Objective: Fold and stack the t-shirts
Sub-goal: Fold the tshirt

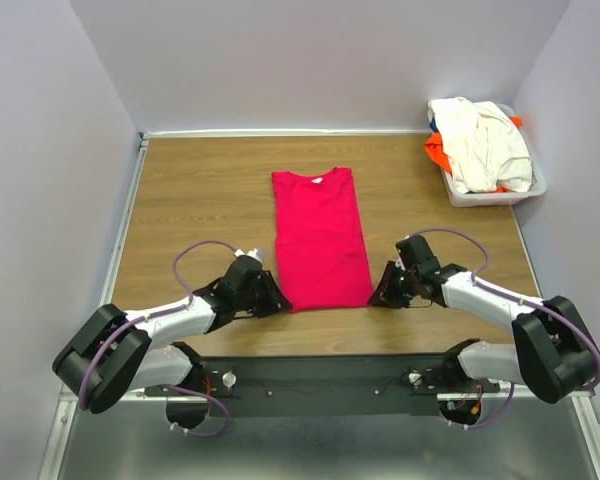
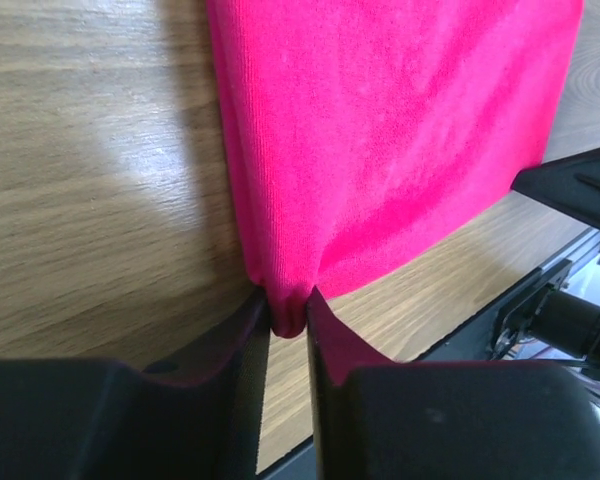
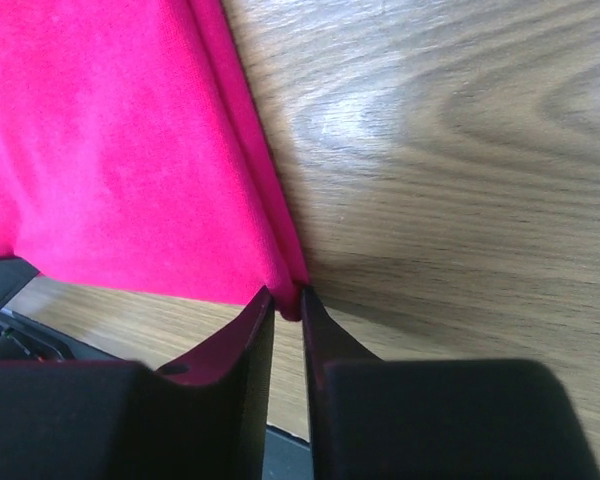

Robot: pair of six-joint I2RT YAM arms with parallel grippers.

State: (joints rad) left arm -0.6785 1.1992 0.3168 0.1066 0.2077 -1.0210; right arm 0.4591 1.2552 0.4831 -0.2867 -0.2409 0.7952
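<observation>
Nipped almost closed with the left gripper [image 2: 288, 320] on the near-left hem corner of the crimson-pink t-shirt [image 1: 320, 238], a fold of cloth bunched between the fingertips; nipped likewise with the right gripper [image 3: 288, 305] on the near-right hem corner, jaws down to a narrow slit. Folded lengthwise into a narrow strip, flat on the middle of the wooden table [image 1: 200, 190], collar far, hem nearest the arm bases. Heaped in the white plastic basket [image 1: 475, 197] at the far right corner: cream-white t-shirt [image 1: 485, 145] over orange t-shirt [image 1: 437, 152].

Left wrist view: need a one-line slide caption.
Left jaws pinch a hem corner of the folded crimson-pink t-shirt lying on the wooden table.
</observation>
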